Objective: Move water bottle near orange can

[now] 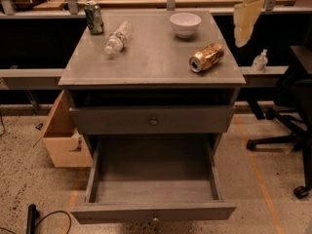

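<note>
The water bottle (117,38) lies on its side on the grey cabinet top (146,62), at the back left, its white cap pointing to the front left. The orange can (206,57) lies on its side near the right front edge, its silver top facing front left. My gripper (245,21) hangs above and to the right of the can, past the cabinet's right edge, pale yellow and pointing down, far from the bottle and holding nothing.
A dark green can (93,17) stands at the back left corner by the bottle. A white bowl (185,24) sits at the back right. The bottom drawer (153,179) is pulled open. A cardboard box (61,135) stands left, an office chair (295,101) right.
</note>
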Available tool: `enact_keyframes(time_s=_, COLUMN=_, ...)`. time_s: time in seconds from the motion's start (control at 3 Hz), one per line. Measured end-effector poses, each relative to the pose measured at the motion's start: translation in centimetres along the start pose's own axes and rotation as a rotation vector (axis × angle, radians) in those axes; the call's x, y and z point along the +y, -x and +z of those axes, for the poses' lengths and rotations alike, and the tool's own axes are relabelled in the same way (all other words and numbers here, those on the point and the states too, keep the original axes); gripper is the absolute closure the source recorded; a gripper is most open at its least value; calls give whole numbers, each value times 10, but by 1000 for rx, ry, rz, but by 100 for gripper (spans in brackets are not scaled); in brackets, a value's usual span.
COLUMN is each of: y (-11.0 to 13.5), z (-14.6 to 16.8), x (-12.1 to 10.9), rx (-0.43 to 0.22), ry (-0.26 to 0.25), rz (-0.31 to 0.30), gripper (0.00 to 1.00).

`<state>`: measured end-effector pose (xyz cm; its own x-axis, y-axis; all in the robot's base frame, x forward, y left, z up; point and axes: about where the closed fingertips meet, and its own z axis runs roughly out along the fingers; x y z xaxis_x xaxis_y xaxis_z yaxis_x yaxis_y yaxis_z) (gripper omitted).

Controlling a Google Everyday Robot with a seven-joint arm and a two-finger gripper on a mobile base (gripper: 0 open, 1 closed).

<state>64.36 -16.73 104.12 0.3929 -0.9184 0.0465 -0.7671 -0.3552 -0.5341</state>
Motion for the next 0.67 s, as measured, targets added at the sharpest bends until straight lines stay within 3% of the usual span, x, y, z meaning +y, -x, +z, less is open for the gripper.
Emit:
enact_keyframes(time_s=0.33, y=-5, z=27, x=-33, rx=12, ry=-56, rz=-139, gripper=0)
enact_keyframes(time_s=0.67, y=8, z=61, x=-71, rx=-35, ry=-103, rz=-315, gripper=0)
